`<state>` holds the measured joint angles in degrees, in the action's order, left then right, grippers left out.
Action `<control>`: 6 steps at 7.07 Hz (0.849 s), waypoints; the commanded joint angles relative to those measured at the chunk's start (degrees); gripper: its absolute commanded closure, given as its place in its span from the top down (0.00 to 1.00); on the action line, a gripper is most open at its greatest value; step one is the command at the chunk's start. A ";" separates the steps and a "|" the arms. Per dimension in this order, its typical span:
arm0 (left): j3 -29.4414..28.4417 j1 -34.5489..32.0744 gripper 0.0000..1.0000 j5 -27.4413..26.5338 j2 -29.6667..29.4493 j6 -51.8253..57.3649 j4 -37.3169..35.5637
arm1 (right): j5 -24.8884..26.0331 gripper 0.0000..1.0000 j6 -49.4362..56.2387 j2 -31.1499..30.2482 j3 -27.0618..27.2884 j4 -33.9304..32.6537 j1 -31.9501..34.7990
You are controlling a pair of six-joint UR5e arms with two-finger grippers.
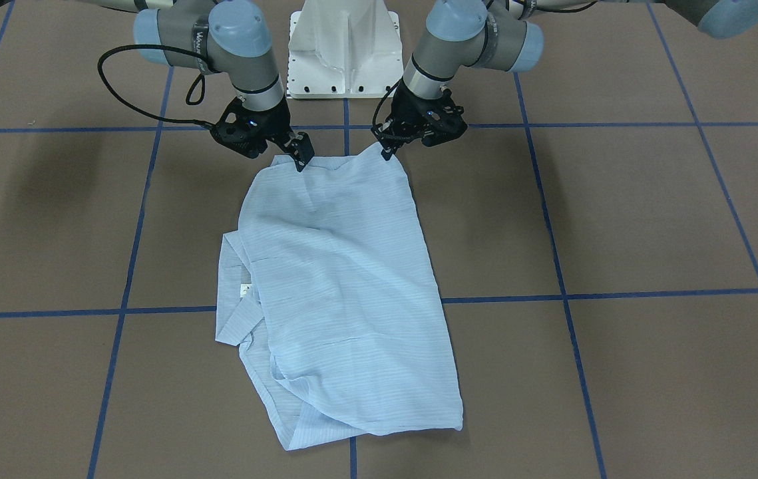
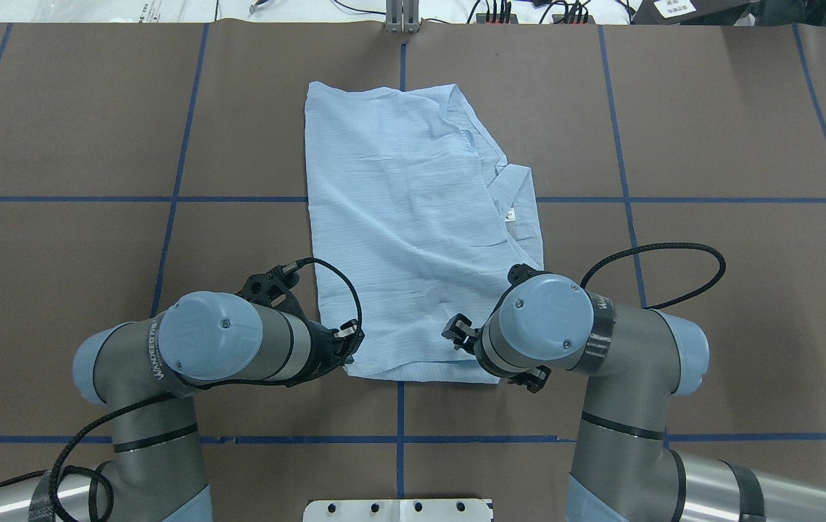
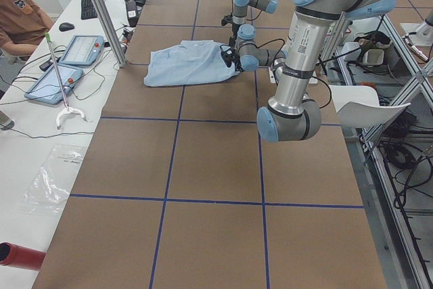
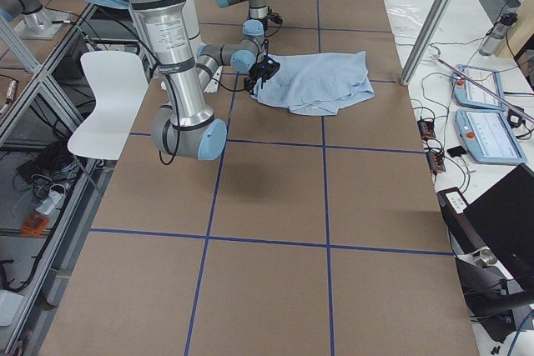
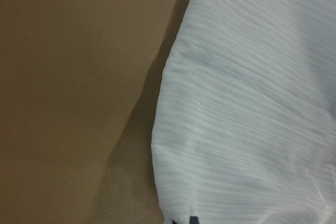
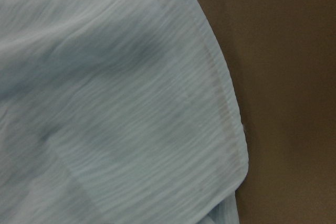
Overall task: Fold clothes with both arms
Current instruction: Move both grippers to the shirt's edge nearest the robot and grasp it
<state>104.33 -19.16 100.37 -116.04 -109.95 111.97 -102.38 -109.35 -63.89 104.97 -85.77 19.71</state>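
Left jaws pinch a shirt [image 1: 339, 279] corner, so close the right jaws on the other, lift both evenly and lay that edge flat, far ahead of them.

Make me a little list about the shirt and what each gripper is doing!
shirt: light-blue, thin stripes, folded long, lying on the brown table
collar: on the robot's right side, small white label showing
left gripper: looks closed on the shirt corner nearest the robot, on its side
right gripper: looks open at the other corner nearest the robot
lifted: only the left gripper's corner, slightly
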 commanded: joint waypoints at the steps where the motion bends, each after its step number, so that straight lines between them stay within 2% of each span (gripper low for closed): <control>1: 0.00 0.00 0.00 0.00 -0.07 0.00 0.00 | 0.07 1.00 -0.25 1.83 -3.36 -0.01 -0.46; 4: -0.09 0.00 0.00 0.00 -0.07 0.09 0.00 | 1.38 0.98 -0.25 1.05 -3.54 -0.27 -1.07; 6: -0.09 0.00 0.00 -0.18 0.02 0.26 0.00 | 1.65 0.73 -0.25 1.22 -3.63 -0.27 -1.25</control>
<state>104.24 -19.16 100.29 -116.07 -109.83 111.97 -100.90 -109.60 -62.70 101.42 -86.04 18.64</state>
